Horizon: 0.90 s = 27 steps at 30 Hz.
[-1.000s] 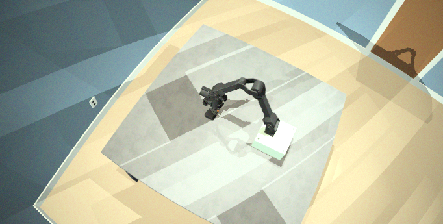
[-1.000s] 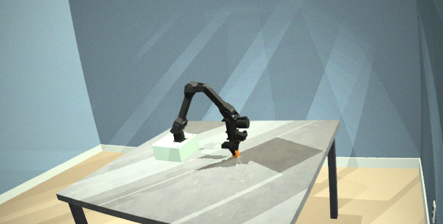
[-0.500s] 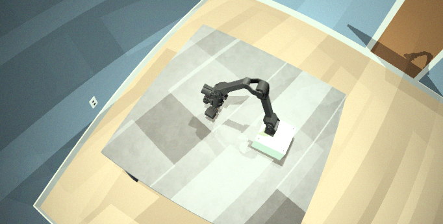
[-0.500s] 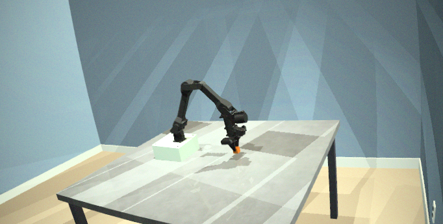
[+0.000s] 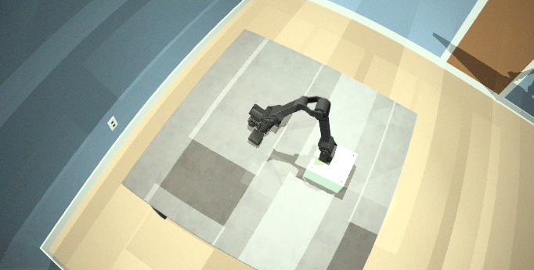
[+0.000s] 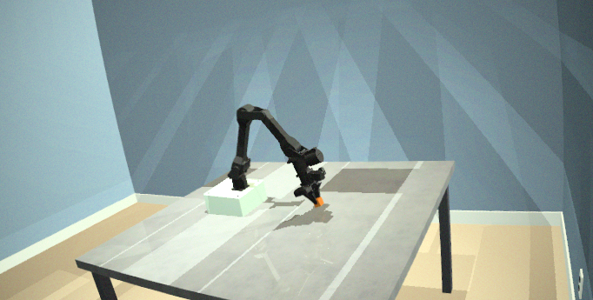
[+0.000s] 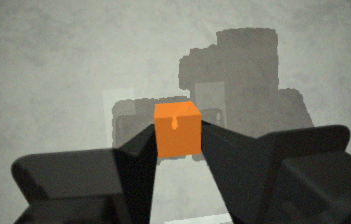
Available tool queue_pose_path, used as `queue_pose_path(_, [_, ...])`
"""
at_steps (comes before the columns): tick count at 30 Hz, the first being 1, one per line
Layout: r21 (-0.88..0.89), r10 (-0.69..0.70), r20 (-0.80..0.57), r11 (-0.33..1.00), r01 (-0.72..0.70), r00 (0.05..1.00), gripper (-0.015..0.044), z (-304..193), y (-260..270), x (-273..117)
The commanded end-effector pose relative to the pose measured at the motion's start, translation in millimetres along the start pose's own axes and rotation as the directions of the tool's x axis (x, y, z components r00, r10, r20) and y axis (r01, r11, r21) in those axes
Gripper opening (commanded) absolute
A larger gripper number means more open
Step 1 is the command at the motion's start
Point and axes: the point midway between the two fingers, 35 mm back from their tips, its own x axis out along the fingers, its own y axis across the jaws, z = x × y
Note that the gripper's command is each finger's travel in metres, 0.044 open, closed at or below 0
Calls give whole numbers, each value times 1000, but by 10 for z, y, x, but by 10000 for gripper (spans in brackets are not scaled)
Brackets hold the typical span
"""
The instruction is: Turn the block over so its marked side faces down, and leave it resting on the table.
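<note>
A small orange block (image 6: pixel 319 202) (image 7: pixel 178 136) is between the fingertips of my gripper (image 6: pixel 316 200) (image 7: pixel 176 127). The gripper is shut on the block, with one black finger on each side of it. In the exterior view the block is held a little above the grey table (image 5: pixel 223 87) (image 6: pixel 174 244), and the gripper is tilted. In the top view the arm's wrist hides nearly all of the block. A small lighter patch shows on the block in the wrist view; I cannot tell if it is the mark or light. The faces turned away are hidden.
The arm's base stands on a white and pale green box (image 5: pixel 344 165) (image 6: pixel 222 204), to the right of the gripper in the top view. Striped light and shadow patches cross the table top. The gripper's shadow falls beside and beyond the block in the wrist view.
</note>
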Motion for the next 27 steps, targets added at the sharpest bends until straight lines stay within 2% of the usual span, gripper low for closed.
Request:
queue_pose_path(1, [-4, -4, 60, 1000, 5, 998, 0, -28, -8, -3])
queue_pose_path(10, [-2, -4, 197, 1000, 5, 980, 0, -71, -13, -47])
queue_pose_path(14, [-2, -4, 209, 1000, 5, 978, 0, -74, -14, -47])
queue_pose_path(27, [-4, -1, 370, 1000, 3, 929, 0, -44, 3, 222])
